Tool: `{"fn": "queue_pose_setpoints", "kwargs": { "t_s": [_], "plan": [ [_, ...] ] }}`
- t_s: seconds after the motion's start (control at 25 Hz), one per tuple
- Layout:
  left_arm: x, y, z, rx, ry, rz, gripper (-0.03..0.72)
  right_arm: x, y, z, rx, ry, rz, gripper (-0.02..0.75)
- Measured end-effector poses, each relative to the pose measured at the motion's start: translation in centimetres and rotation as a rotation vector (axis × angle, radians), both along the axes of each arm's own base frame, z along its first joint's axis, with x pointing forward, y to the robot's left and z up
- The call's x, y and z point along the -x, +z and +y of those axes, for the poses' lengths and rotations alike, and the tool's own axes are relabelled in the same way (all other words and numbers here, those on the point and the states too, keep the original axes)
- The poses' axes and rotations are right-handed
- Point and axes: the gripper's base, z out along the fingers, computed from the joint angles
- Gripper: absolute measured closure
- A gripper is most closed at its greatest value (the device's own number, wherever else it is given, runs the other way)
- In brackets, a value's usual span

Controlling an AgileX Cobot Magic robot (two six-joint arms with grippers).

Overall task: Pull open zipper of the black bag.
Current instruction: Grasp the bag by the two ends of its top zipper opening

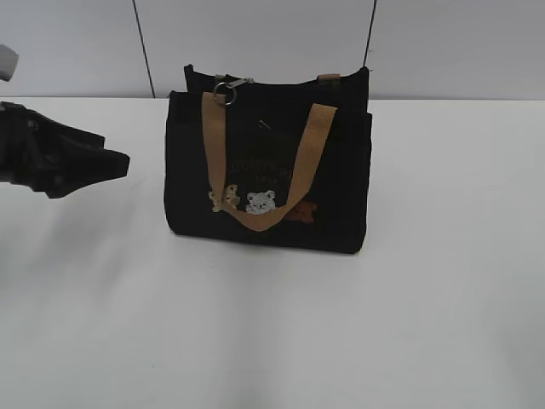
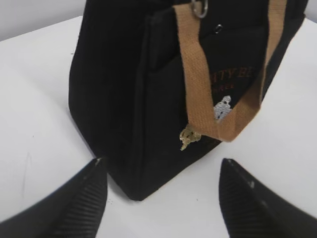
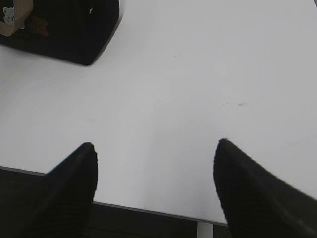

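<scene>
White bench (image 1: 272, 341), pale wall behind with two dark seams.

Left hand (image 1: 115, 162) at the left of the exterior view, low over the bench, pointed toward the bag's left side but apart from it, a strip of bare bench between. In the left wrist view, left hand (image 2: 161, 171) released: jaws spread wide, ribbed fingertips (image 2: 84, 193) at the lower corners, nothing between them but bench and the bag's near bottom corner just ahead. No contact with the bag.

Right hand (image 3: 156, 148) likewise released, jaws wide apart, empty, hanging over the bench's near edge; not seen in the exterior view. Black bag in that view only as a corner at top left, well apart from the hand.

Black bag (image 1: 268, 170) upright at mid-bench, front face toward the camera, tan handle (image 1: 255, 217) drooping in a loop over the front, white bear picture (image 1: 261, 202) beneath it, faint lettering above. Zipper (image 1: 255, 82) along the top edge, its silver pull and round ring (image 1: 224, 90) at the left end of the top, by the handle's left strap; ring (image 2: 199, 9) at the top edge of the left wrist view, well above and beyond the left hand. Hard to tell how far the zip line is parted.
</scene>
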Motion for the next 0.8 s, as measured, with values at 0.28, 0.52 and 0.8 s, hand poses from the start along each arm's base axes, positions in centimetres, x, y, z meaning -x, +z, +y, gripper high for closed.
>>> {"fn": "queue_pose_setpoints", "kwargs": {
  "t_s": [0.28,0.52,0.8],
  "plan": [
    [-4.5,-1.9,-0.3,0.048,-0.047,0.034,0.16,0.0,0.0,0.0,0.0,0.0,0.0,0.185],
    [-7.8,-3.7,-1.3,0.171,-0.171,0.049,0.16,0.0,0.0,0.0,0.0,0.0,0.0,0.185],
    [-8.6,-6.4,-3.6,0.2,-0.273,0.118,0.162,0.0,0.0,0.0,0.0,0.0,-0.001,0.185]
  ]
}}
